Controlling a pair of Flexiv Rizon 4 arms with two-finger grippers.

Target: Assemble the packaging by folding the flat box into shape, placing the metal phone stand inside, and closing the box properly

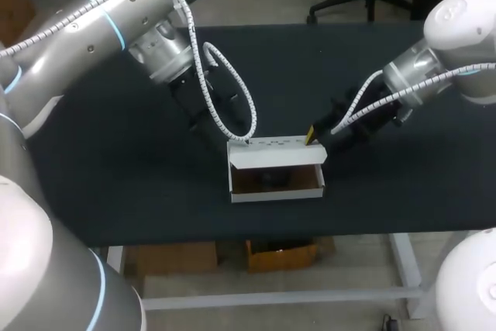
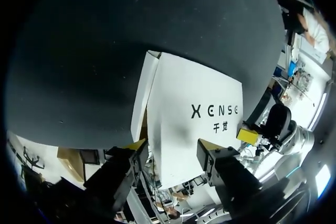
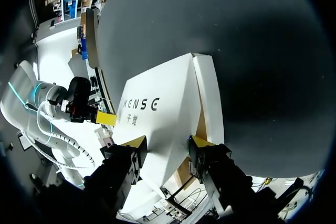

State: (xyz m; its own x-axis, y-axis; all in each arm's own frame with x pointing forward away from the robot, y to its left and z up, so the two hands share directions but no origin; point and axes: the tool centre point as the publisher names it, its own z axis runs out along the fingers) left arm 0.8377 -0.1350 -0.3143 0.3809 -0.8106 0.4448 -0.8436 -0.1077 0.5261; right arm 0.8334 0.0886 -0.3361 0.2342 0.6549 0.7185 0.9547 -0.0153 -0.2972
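Note:
The white box [image 1: 275, 190] stands in the middle of the table, its lid [image 1: 271, 153] hinged at the back and tilted half over the brown inside. A dark shape, probably the phone stand [image 1: 271, 181], lies inside. My left gripper [image 1: 230, 136] is at the lid's back left corner and my right gripper [image 1: 312, 137] at its back right corner. In the left wrist view the printed lid [image 2: 194, 93] reaches in between the open fingers of my left gripper [image 2: 170, 145]. The right wrist view shows the lid [image 3: 163, 98] between my right gripper's [image 3: 167, 142] open fingers in the same way.
The black table [image 1: 116, 176] lies bare to the left, right and back of the box. Its front edge runs close below the box. A white cable of my left arm [image 1: 225, 106] hangs just behind the lid.

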